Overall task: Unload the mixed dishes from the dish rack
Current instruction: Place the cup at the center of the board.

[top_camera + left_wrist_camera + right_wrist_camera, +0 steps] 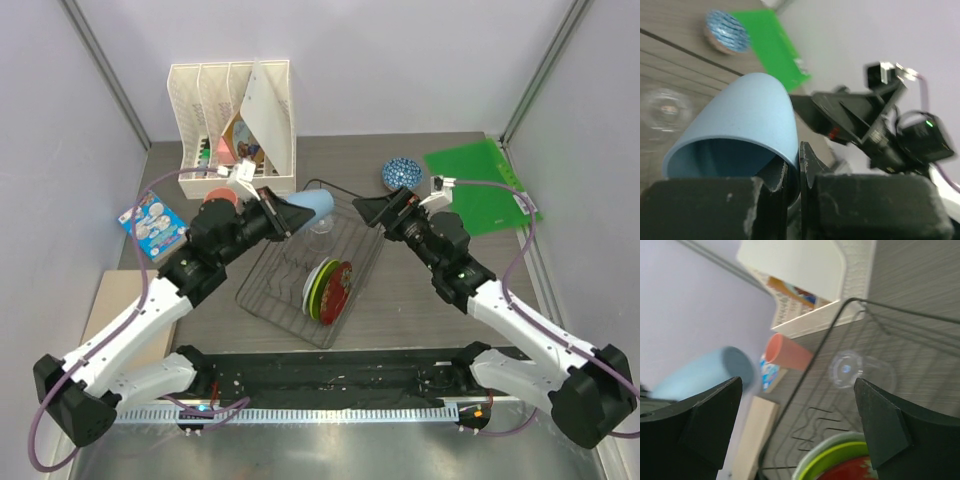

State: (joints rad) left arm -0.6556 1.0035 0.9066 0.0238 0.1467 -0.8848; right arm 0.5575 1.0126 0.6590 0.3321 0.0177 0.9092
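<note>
The black wire dish rack (272, 285) lies mid-table. Green-rimmed plates (319, 287) and a red patterned plate (338, 291) stand upright in it; they also show in the right wrist view (837, 456). A clear glass tumbler (322, 223) lies at the rack's far end (852, 371). My left gripper (283, 214) is shut on the rim of a light blue cup (747, 117), held above the rack's far left corner. My right gripper (372, 207) is open and empty above the rack's far right corner. The pink cup (219, 197) lies left of the rack. The blue patterned bowl (400, 173) stands on the table.
A white slotted file organizer (235, 110) stands at the back left. A green folder (480, 185) lies at the back right. A blue packet (152, 222) and a wooden board (108, 300) lie at the left. The two grippers face each other closely.
</note>
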